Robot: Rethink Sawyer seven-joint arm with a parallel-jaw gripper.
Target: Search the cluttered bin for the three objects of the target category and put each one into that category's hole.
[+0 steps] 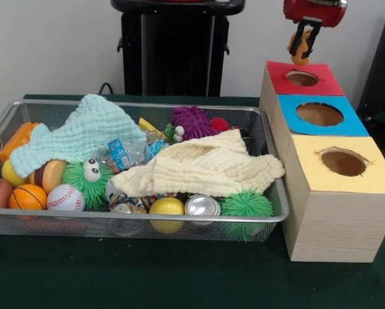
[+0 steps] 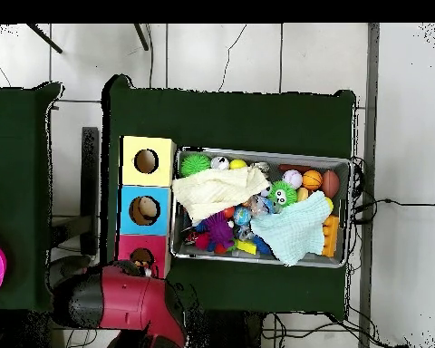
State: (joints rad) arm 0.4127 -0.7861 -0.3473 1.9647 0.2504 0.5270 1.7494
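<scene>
Dark green table (image 1: 179,277) before a pale wall (image 1: 51,45), gripper (image 1: 300,50) clamped on an orange object (image 1: 299,55) above the red-topped hole (image 1: 302,78).

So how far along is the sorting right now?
Nothing shows as finished; the holes' insides are hidden. In hand: the tool is shut on an orange object right above the red box's hole. Left: dropping it in, then searching the wire bin, where two cloths cover much of the clutter.

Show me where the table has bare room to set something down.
Bare green table runs in front of the wire bin and the yellow-topped box. The bin itself is crowded: cloths, balls and toys fill it. The gripper hangs over the red-topped box, holding an orange object.
</scene>
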